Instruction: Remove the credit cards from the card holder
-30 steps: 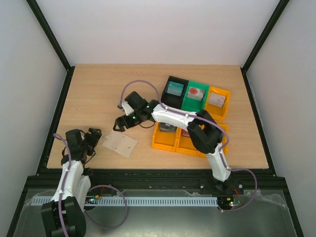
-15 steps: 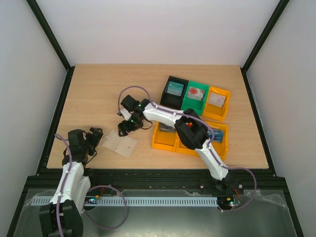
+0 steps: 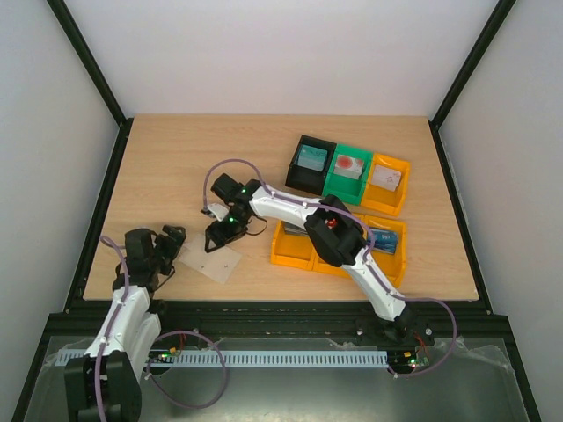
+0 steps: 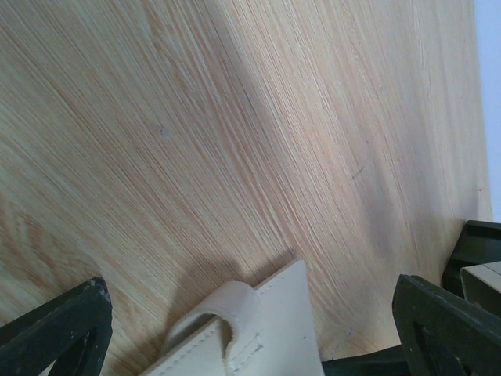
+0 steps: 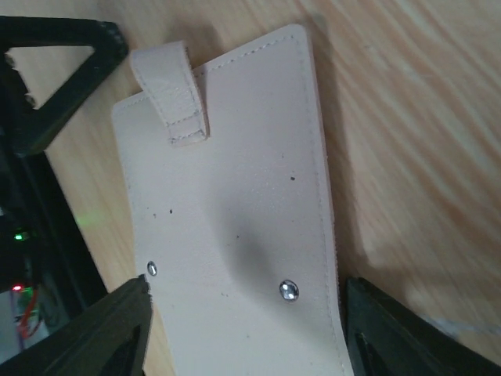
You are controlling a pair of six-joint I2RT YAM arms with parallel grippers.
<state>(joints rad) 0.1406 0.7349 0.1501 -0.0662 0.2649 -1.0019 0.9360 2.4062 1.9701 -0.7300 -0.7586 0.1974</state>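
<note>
The card holder (image 3: 214, 258) lies flat on the table (image 3: 176, 167), lower left of centre in the top view, pale side up. It is thin, stitched and leather-like, with a soft snap tab (image 5: 174, 98) and two rivets; likely light and limp, it is best pinched at an edge or the tab. The right gripper (image 3: 218, 236) over its upper edge is partly closed and closing, and the left gripper (image 3: 173, 246) beside its left corner gapes wide and empty; whether the holder is folded shut is unclear.

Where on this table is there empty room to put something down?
Roomiest: the bare table from the back edge to the right arm, left of the black bin. Crowded: the bins on the right, and near-left, where the left tool and right tool crowd the card holder.
</note>
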